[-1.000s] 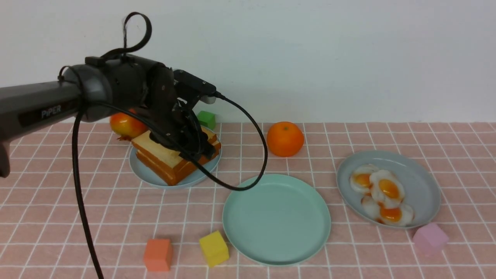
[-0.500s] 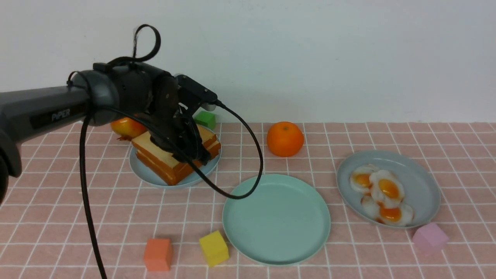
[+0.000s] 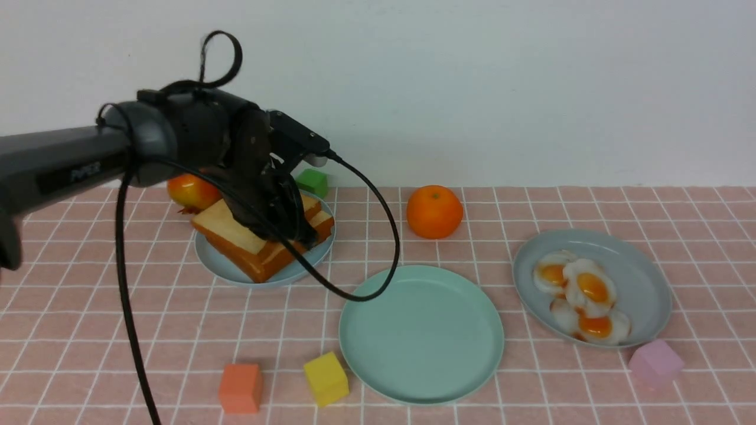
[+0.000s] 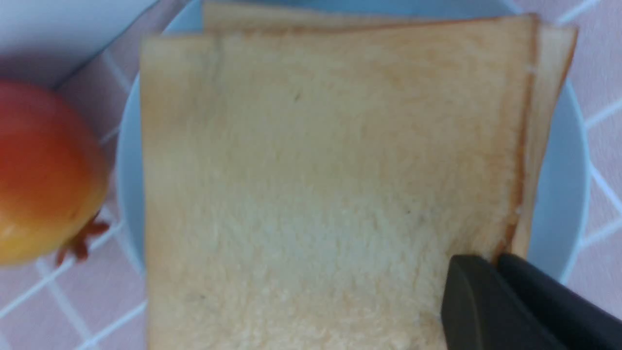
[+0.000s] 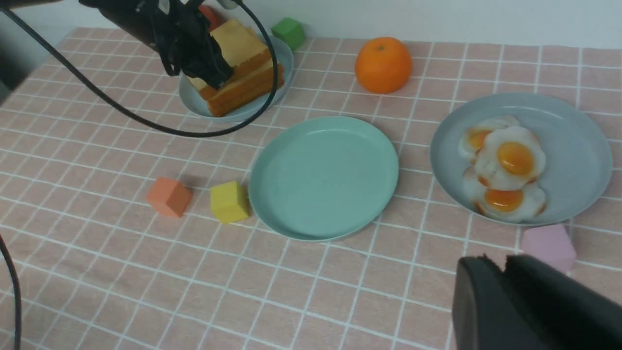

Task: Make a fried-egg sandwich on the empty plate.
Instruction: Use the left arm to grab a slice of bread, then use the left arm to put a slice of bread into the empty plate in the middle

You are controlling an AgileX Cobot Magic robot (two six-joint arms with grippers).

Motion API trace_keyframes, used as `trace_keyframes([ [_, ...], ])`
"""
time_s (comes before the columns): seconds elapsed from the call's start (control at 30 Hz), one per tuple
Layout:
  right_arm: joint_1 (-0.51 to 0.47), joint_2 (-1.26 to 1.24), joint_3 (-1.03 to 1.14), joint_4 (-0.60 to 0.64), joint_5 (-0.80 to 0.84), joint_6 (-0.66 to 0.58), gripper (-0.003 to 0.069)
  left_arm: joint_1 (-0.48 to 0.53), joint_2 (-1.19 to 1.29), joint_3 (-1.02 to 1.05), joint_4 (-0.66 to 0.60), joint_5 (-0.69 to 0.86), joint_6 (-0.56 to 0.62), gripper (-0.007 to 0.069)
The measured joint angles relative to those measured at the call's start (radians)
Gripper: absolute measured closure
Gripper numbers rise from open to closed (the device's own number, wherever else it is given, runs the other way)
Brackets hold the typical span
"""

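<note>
Closure is the news: a second ago your left gripper (image 3: 298, 235) hangs wide open over the toast stack (image 3: 266, 262) in the upper left of the frame, and now it is clamped. In the left wrist view its dark fingers (image 4: 474, 301) pinch the top toast slice (image 4: 316, 194) at one edge near a corner, the crust running in between them. From the front, that slice's far-left corner now sits a little lower and further left than before, and the gripper is no higher than half a second ago, so I judge the lift has yet to start. The grip is on an edge only, so expect the slice to droop or swing as you carry it. The mint-green plate (image 3: 422, 333) at lower centre is bare, so nothing of the sandwich is laid yet. The fried eggs (image 3: 590, 287) lie untouched in a cluster on the blue-grey plate (image 3: 647, 277) at right. Your right gripper (image 5: 505, 272) shows only in its own wrist view, fingers drawn close together with nothing between them, above the lower right of the cloth. The surface is a pink tablecloth (image 3: 118, 330) with a white grid, backed by a plain white wall (image 3: 472, 88). Scattered on it are an orange (image 3: 434, 211), a red-yellow fruit (image 3: 189, 190) behind the toast, a green block (image 3: 315, 181), an orange block (image 3: 240, 388) and a yellow block (image 3: 326, 378) just beside the mint plate, and a pink block (image 3: 655, 361).
</note>
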Motion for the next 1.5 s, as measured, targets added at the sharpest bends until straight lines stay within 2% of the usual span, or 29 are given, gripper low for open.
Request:
trace_keyframes([
  [0.13, 0.0, 0.0, 0.0, 0.001, 0.0, 0.0, 0.0546, -0.026, -0.093, 0.006, -0.001, 0.052, -0.007, 0.0605],
  [0.23, 0.0, -0.001, 0.0, -0.005, 0.005, 0.0, 0.0547, -0.082, -0.178, 0.006, -0.024, 0.094, -0.019, 0.0605],
  [0.47, 0.0, -0.044, -0.043, -0.078, 0.115, 0.0, 0.0547, -0.375, -0.217, 0.089, -0.075, 0.113, -0.019, 0.0605],
  [0.63, 0.0, -0.058, -0.045, -0.095, 0.147, 0.0, 0.0547, -0.468, -0.136, 0.121, -0.071, 0.041, -0.003, 0.0605],
  [0.8, 0.0, -0.058, -0.044, -0.088, 0.154, 0.0, 0.0547, -0.474, -0.067, 0.121, -0.053, -0.009, -0.003, 0.0605],
  [1.27, 0.0, -0.058, -0.044, -0.066, 0.155, 0.0, 0.0544, -0.474, -0.031, 0.121, -0.018, -0.01, -0.003, 0.0599],
  [1.4, 0.0, -0.058, -0.044, -0.065, 0.155, 0.0, 0.0543, -0.474, -0.031, 0.121, -0.018, -0.01, -0.003, 0.0551],
  [1.5, 0.0, -0.058, -0.044, -0.055, 0.155, 0.0, 0.0547, -0.474, -0.031, 0.121, -0.018, -0.007, -0.003, 0.0452],
])
